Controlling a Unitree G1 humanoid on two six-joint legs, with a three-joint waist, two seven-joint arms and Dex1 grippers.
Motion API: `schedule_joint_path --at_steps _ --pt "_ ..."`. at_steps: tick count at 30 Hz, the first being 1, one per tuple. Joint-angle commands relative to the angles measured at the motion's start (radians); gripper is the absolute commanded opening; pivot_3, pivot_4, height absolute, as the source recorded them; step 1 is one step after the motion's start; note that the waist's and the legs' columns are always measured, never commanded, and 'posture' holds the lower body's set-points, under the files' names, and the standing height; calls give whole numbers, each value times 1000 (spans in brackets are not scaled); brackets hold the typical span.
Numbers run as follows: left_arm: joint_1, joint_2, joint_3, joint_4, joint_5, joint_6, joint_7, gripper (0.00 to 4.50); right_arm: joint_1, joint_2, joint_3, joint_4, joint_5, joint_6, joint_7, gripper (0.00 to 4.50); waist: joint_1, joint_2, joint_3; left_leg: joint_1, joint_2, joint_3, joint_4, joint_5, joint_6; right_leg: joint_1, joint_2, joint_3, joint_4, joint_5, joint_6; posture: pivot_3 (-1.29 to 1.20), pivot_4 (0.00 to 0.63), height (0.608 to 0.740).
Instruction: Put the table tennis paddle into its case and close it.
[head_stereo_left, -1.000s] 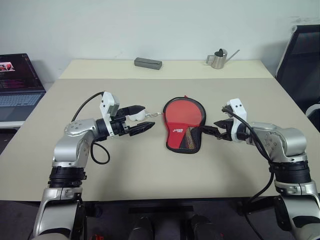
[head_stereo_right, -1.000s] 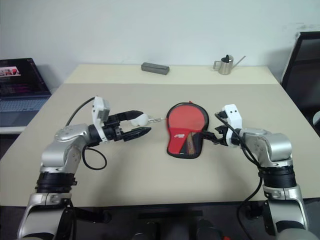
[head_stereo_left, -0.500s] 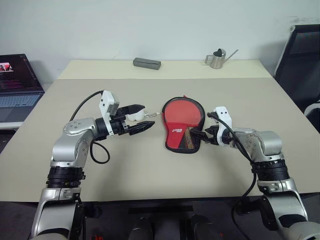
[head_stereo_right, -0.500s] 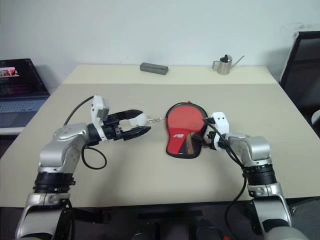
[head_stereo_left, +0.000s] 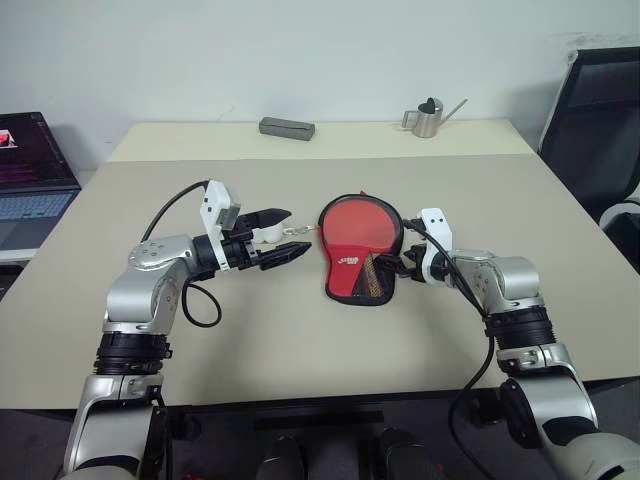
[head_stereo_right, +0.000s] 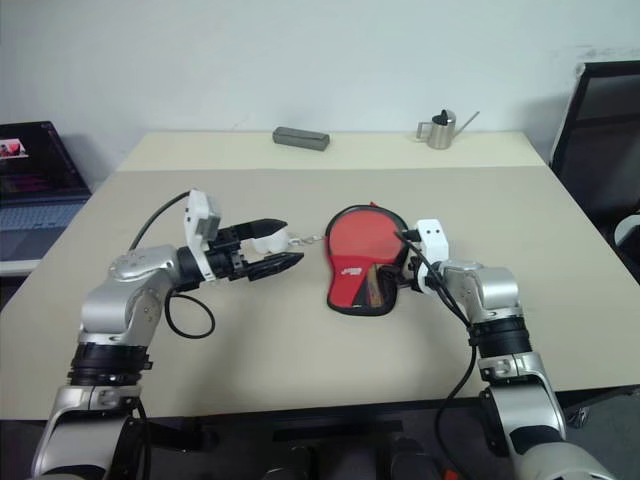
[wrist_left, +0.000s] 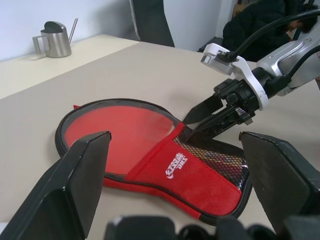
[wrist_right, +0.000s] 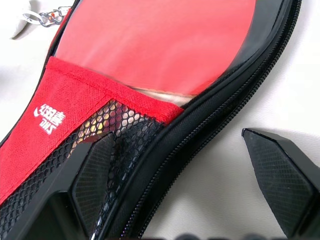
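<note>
While the case (head_stereo_left: 358, 252) lies flat on the beige tabletop (head_stereo_left: 300, 330), red side up with its white logo and mesh panel showing, the table tennis paddle (head_stereo_left: 362, 222) sits inside it, red blade under the clear panel and handle behind the mesh; the black zipper rim on the case's right edge looks unzipped; the right claw (head_stereo_left: 398, 268) stands with fingers apart at that edge, one tip on the mesh, the other on the tabletop just beside the rim; the left claw (head_stereo_left: 285, 235) hovers left of the case, fingers spread around the white pom-pom charm (head_stereo_left: 266, 234) without gripping it; a grey box (head_stereo_left: 287, 127) and a metal watering can (head_stereo_left: 427, 117) stand well beyond the case.
</note>
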Motion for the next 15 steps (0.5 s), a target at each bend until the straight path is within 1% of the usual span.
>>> schedule_joint_path --at_steps 1,2,5,9,11,13,15 --pt "-20 9 18 -22 -9 -18 4 4500 -9 23 25 -13 -4 16 7 4469 0 0 0 0 0 0 0 0 0 0 0 0 0 0 0 0 150 740" --pt "-18 10 18 -22 -9 -19 4 4500 -8 27 25 -17 -3 20 8 4469 0 0 0 0 0 0 0 0 0 0 0 0 0 0 0 0 150 740" --pt "-14 13 21 -24 -9 -19 4 4500 -3 40 28 -35 -5 31 5 3985 -1 0 0 0 1 0 0 0 0 0 0 0 0 0 0 0 150 740" --pt "-1 22 23 -29 -6 -21 3 4500 -7 61 23 -57 -7 52 -9 2683 -3 0 0 0 1 0 -1 0 0 0 0 0 0 0 -1 0 150 740" --pt "17 38 24 -36 -4 -19 -6 4500 -6 75 10 -73 -3 72 -22 1988 -5 0 0 0 1 0 -1 0 0 0 0 0 0 0 -1 0 150 740" --pt "32 53 28 -39 -5 -17 -12 4500 -4 83 2 -85 -2 85 -33 1394 -9 0 0 0 1 0 -2 0 0 -1 0 0 0 1 -1 0 150 740" --pt "66 85 38 -49 -7 -13 -23 4500 -2 93 -13 -99 0 101 -49 747 -13 0 0 0 1 0 -2 0 0 -1 0 0 0 1 -1 0 150 740"
